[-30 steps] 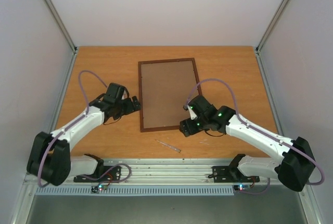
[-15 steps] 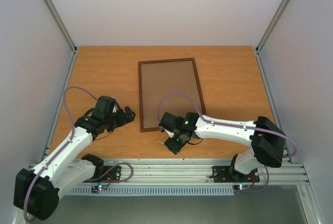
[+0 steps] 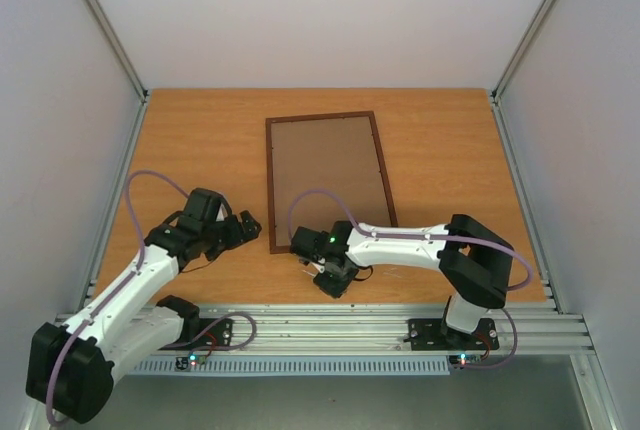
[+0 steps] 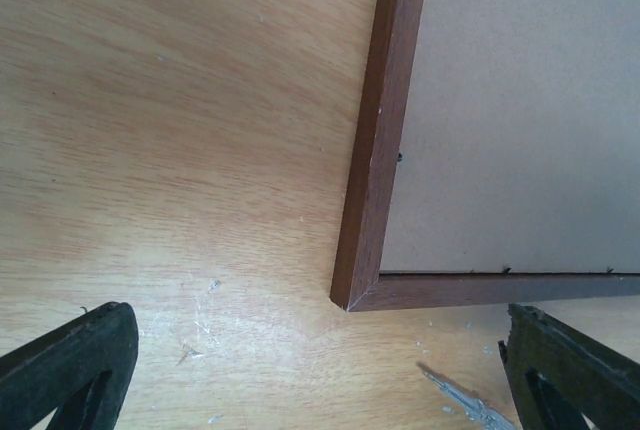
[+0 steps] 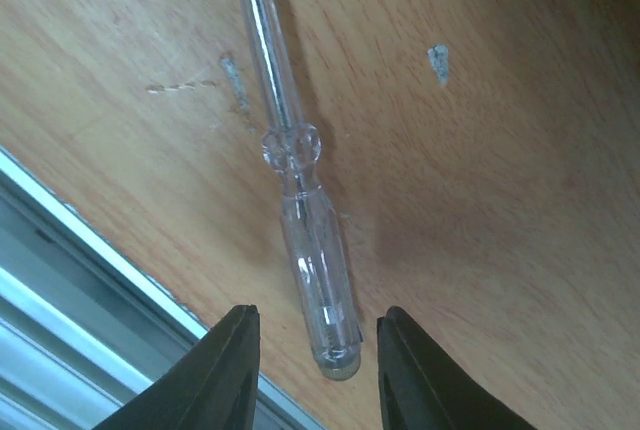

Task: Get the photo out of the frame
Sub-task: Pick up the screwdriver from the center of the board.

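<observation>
The frame (image 3: 328, 175) lies flat in the middle of the table with its plain brown back up. The photo is hidden. My left gripper (image 3: 250, 227) is open and empty, just left of the frame's near left corner (image 4: 346, 302); in the left wrist view the gripper (image 4: 320, 360) has its jaws wide apart. My right gripper (image 3: 333, 280) is open, low over the table below that corner. In the right wrist view the gripper (image 5: 318, 355) straddles the handle of a clear screwdriver (image 5: 315, 270) without gripping it.
The screwdriver's metal tip (image 4: 465, 405) points toward the frame's near edge. An aluminium rail (image 3: 320, 325) runs along the table's near edge, close behind the right fingers (image 5: 60, 280). Grey walls stand at both sides.
My right arm swung left and nearer, from the frame's near right corner to over the screwdriver. My left arm drew back a little toward the near left.
</observation>
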Controlling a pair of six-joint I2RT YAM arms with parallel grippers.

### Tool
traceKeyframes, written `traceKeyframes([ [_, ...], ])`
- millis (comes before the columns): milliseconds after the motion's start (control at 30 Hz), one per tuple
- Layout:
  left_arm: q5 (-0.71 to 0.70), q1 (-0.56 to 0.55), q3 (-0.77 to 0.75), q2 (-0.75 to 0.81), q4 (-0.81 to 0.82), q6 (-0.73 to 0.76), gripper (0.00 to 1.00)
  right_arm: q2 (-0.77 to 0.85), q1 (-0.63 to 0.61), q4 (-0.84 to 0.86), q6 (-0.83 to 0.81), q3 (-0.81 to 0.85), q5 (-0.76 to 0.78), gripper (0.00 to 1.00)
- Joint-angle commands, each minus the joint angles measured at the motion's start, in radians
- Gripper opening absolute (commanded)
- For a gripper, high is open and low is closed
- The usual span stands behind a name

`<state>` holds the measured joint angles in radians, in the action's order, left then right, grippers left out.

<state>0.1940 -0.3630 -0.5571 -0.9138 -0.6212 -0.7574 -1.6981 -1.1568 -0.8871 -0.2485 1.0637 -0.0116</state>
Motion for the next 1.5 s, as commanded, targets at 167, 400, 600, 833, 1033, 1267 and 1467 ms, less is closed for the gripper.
traceKeyframes([
  [167,0.080,0.006,0.043,-0.034,0.095,-0.044,0.99,-0.081,-0.020,-0.031,-0.017,0.049,0.068,0.28],
  [400,0.102,0.006,0.061,-0.033,0.120,-0.054,0.99,-0.134,-0.021,-0.006,-0.016,0.055,0.075,0.20],
  [600,0.149,0.006,0.083,-0.033,0.168,-0.076,0.99,-0.134,-0.021,0.002,-0.024,0.062,0.048,0.04],
  [833,0.216,0.006,0.111,-0.005,0.246,-0.100,0.99,-0.029,-0.021,0.011,-0.037,0.055,0.007,0.01],
  [1033,0.287,0.006,0.161,0.073,0.388,-0.140,0.99,0.054,0.001,0.043,-0.052,0.048,-0.075,0.01],
  [1267,0.353,0.001,0.239,0.154,0.627,-0.224,0.99,0.145,0.069,0.105,-0.058,0.039,-0.195,0.01],
  [1467,0.386,-0.010,0.262,0.166,0.771,-0.260,0.99,0.208,0.136,0.163,-0.054,0.039,-0.336,0.01],
])
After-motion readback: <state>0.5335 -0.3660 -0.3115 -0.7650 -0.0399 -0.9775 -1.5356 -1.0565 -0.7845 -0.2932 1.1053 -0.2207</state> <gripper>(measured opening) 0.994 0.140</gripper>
